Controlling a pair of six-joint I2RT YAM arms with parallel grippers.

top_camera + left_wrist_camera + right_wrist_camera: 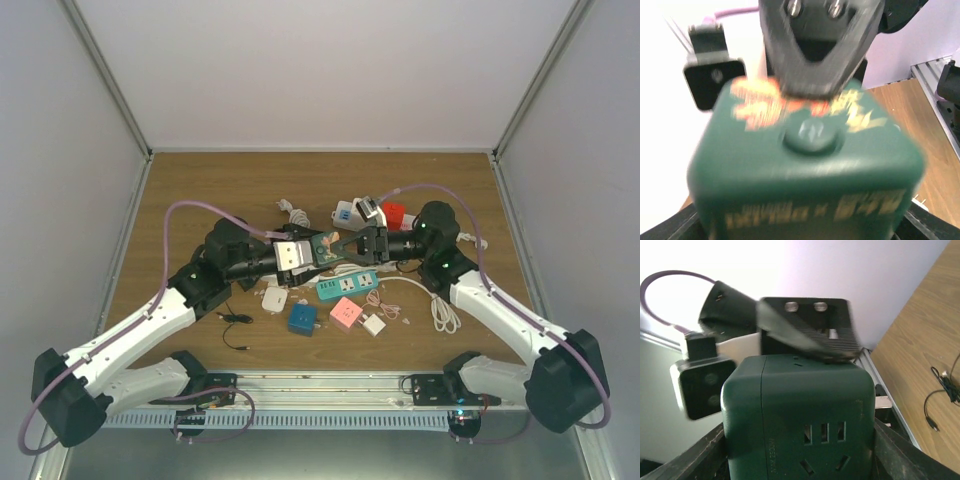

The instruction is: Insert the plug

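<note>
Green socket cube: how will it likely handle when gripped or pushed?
The green socket cube looks like rigid moulded plastic, so it is probably stiff, not floppy. Its smooth faces and rounded edges may let it slip or twist when squeezed. Flat-sided and boxy, it should slide rather than roll.

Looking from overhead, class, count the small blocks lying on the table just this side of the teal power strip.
4, left to right: white adapter, blue cube, pink cube, small white cube. Others may be hidden.
</note>
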